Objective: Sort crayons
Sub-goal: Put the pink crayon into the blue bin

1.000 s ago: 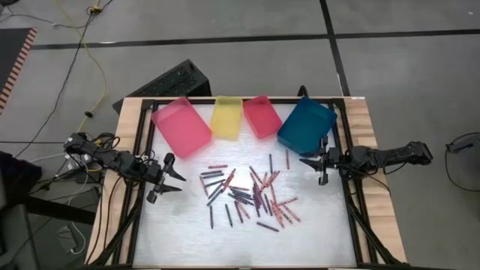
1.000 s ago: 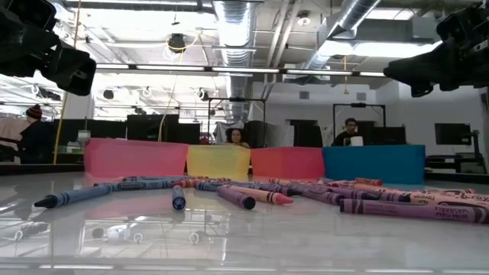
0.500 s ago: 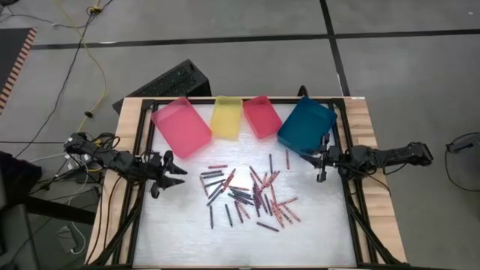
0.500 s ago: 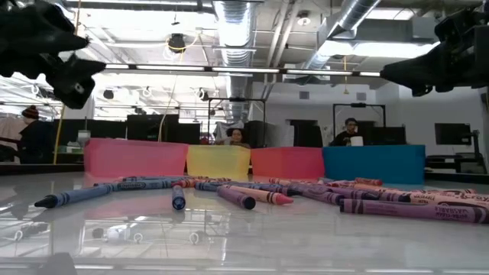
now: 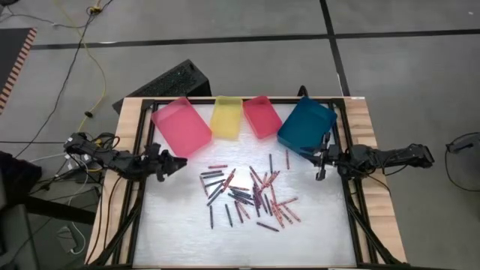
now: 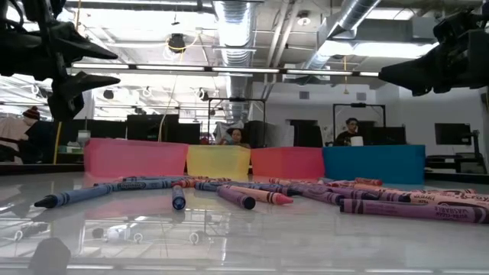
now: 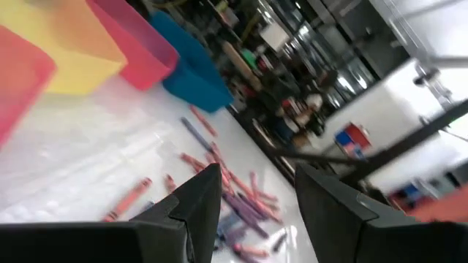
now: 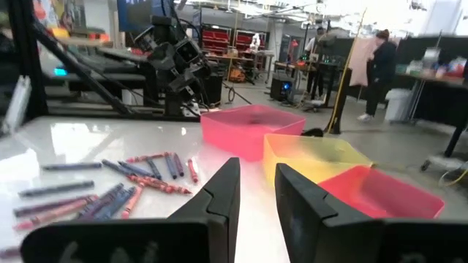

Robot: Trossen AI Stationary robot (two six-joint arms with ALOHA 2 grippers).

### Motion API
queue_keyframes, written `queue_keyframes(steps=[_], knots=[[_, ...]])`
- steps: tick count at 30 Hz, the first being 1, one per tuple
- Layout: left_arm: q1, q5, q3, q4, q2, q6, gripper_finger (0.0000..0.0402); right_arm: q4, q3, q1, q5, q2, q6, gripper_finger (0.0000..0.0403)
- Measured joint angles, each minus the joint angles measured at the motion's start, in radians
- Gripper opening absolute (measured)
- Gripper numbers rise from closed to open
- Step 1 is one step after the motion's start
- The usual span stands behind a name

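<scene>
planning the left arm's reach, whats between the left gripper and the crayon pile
Only bare white tabletop, as the high view shows: the left gripper hovers open at the table's left edge, and the crayons start further right.

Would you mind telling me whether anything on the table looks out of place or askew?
The crayons lie scattered in a loose heap mid-table, none in a tray. The pink tray and blue tray sit angled rather than square with the yellow tray.
</scene>
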Motion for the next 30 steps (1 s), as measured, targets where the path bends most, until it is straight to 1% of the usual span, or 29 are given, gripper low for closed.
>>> queue_keyframes(steps=[3,7,12,14,17,21,23,26,30], knots=[[0.000,-0.052,0.000,0.000,0.000,-0.014,0.0164,0.000,0.000,0.001,0.000,0.000,-0.055,0.0098],[0.000,-0.105,0.000,-0.001,0.000,-0.001,0.0164,0.002,0.000,0.001,0.000,0.000,-0.059,0.0098],[0.000,-0.136,0.000,-0.003,0.000,0.021,0.0164,0.008,0.000,0.005,-0.002,0.000,-0.061,0.0098],[0.000,-0.136,0.000,-0.003,0.000,0.021,0.0164,0.019,0.000,0.014,-0.026,0.000,-0.049,0.0098],[0.000,-0.153,0.000,0.003,0.000,0.008,0.0164,0.067,0.002,0.027,-0.058,0.000,0.071,0.0098],[0.000,-0.150,0.000,0.033,0.000,-0.071,0.0164,0.082,0.008,0.028,-0.049,0.001,0.373,0.0098],[0.000,-0.148,0.000,0.031,0.000,-0.081,0.0164,0.109,0.012,0.028,-0.049,0.000,0.499,0.0098],[0.000,-0.153,0.000,0.031,0.000,-0.065,0.0164,0.114,0.014,0.028,-0.049,0.000,0.582,0.0098],[0.000,-0.154,0.000,0.030,0.000,-0.066,0.0164,0.200,0.014,0.020,-0.024,0.000,0.665,0.0098]])
